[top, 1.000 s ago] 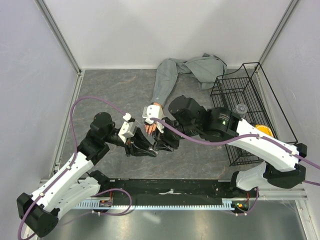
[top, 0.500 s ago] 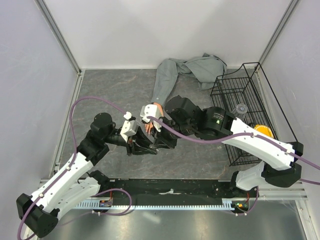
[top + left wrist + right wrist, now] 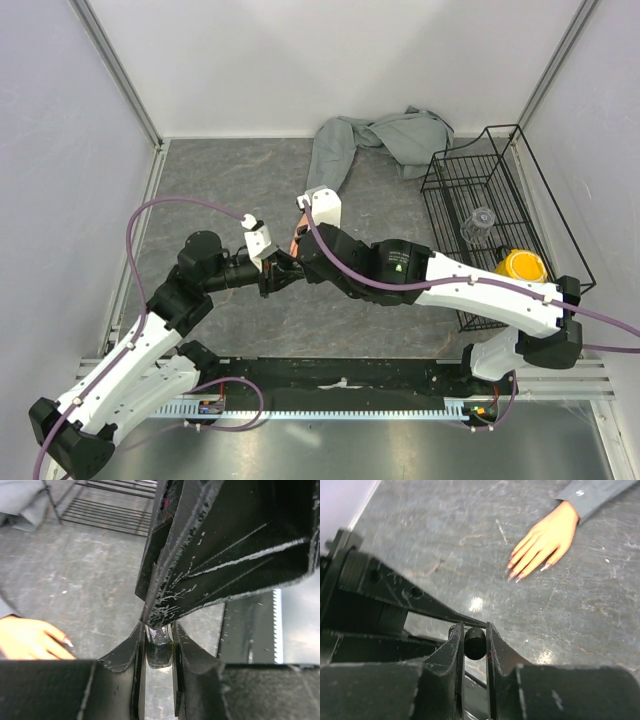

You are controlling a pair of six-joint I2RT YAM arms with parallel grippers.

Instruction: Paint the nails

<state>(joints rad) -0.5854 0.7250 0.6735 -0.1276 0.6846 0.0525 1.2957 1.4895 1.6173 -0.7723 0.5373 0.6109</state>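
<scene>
Since the earlier frame your right arm (image 3: pixel 470 285) has turned its gripper and sunk slightly, still high above the worktop (image 3: pixel 220 180). From above, its wrist now covers most of the hand (image 3: pixel 545 540). Your left arm (image 3: pixel 150 330) reaches up and right, meeting it tip to tip.

Left gripper (image 3: pixel 159 627): clamped on a small dark bottle (image 3: pixel 159 652). Right gripper (image 3: pixel 473 627): closed on the black cap (image 3: pixel 475 644), fingers pinching both sides.

Hand lies flat, back up, grey sleeve (image 3: pixel 597 495) at its wrist, fingers pointing toward the grippers. Nails (image 3: pixel 512 574) are near both grippers, touching neither.
</scene>
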